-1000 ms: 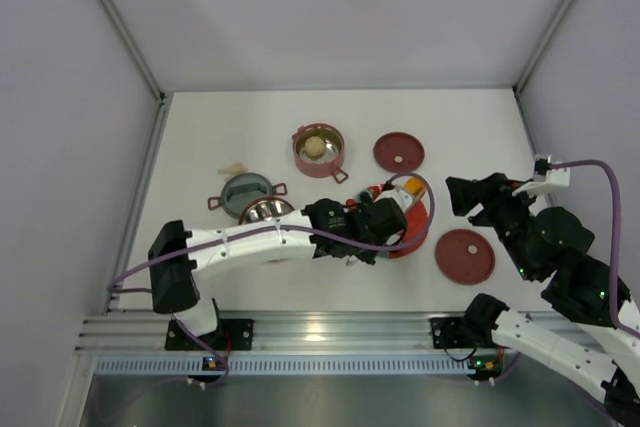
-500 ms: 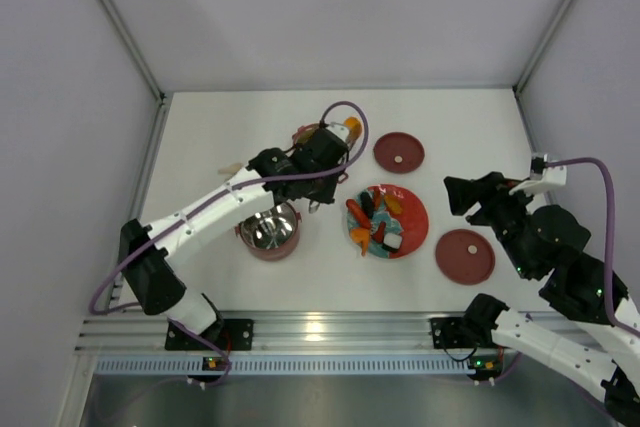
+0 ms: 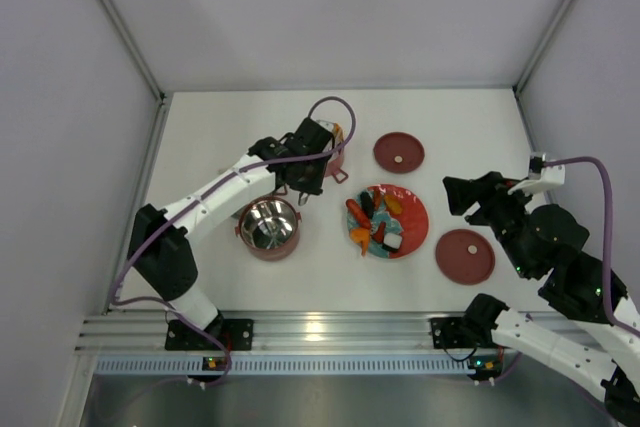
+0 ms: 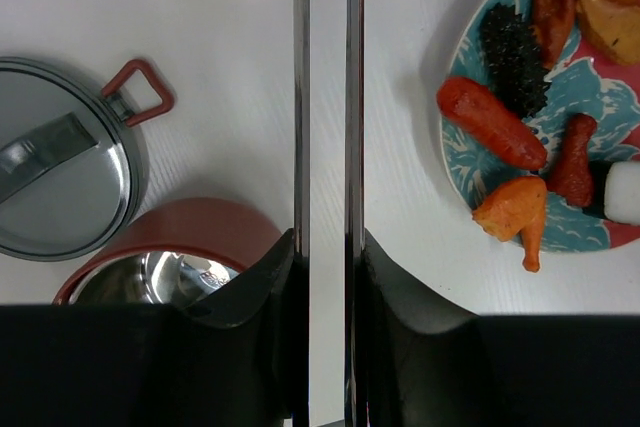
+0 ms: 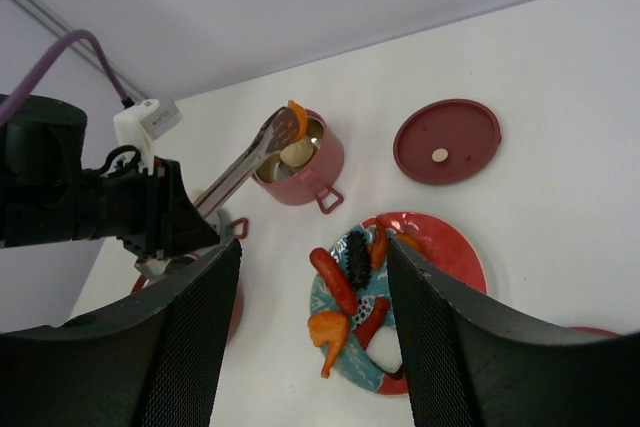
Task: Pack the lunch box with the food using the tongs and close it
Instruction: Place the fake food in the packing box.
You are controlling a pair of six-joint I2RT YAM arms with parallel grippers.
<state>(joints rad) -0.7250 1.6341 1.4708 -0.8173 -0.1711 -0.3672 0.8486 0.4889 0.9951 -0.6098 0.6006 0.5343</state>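
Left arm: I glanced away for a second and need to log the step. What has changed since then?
The left gripper, shut on the tongs, swung from over the red plate left and away to the far pot. An orange piece is pinched in the tips above it. The right gripper stayed open and parked. The plate, both lids and the near pot did not move.

Bright, even overhead light casts only faint shadows on the white table (image 3: 470, 117). Glare gleams inside the pot (image 3: 268, 225) toward the table's left edge; every view is sharp.
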